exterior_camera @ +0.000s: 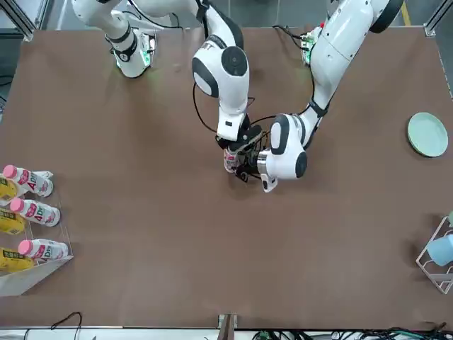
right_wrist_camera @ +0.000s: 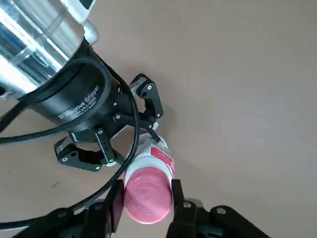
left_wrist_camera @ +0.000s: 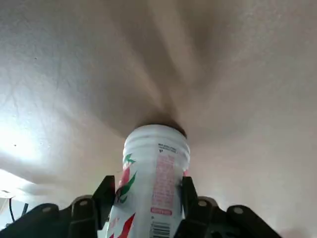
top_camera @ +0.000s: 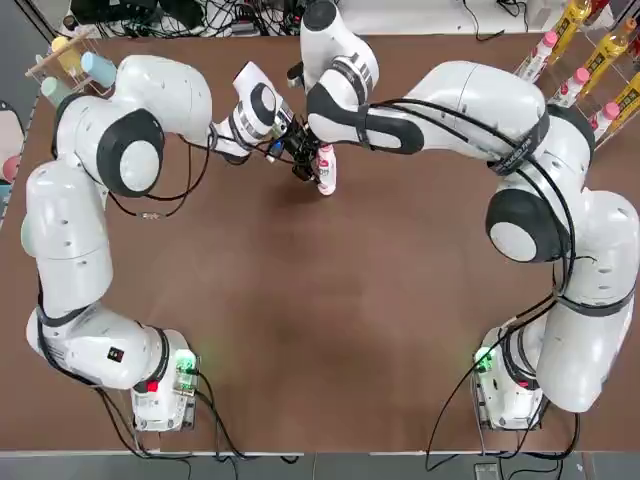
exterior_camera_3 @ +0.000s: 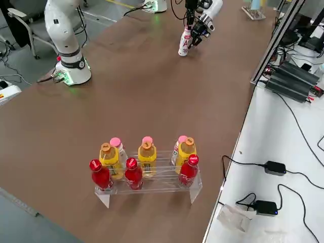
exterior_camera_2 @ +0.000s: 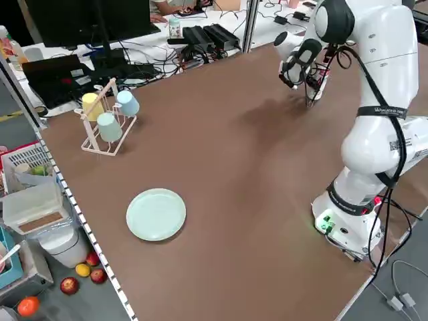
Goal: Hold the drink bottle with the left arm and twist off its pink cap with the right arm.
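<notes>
Pink cap [right_wrist_camera: 147, 191] sits low in the middle of the right wrist view, and the right gripper [right_wrist_camera: 145, 198] has its two fingers clamped on its sides from above. Under it stands the drink bottle [left_wrist_camera: 154, 178], upright on the brown table [top_camera: 330, 330], in the far middle part between the two arms. From the side, the left gripper [left_wrist_camera: 148, 198] has its fingers pressed on the label of the bottle body, a little under the neck.

Both grips look good for the twisting step, and the cap is not yet off.

Some things could go wrong from here, I think. If the left grip is too soft, the whole bottle may turn together with the cap, and the thread will not open. The smooth cap may also slip between the right fingers. A sideways pull from the right arm [top_camera: 470, 110] could tilt the bottle, and a hard squeeze on the thin plastic could push drink out once the cap loosens.
</notes>
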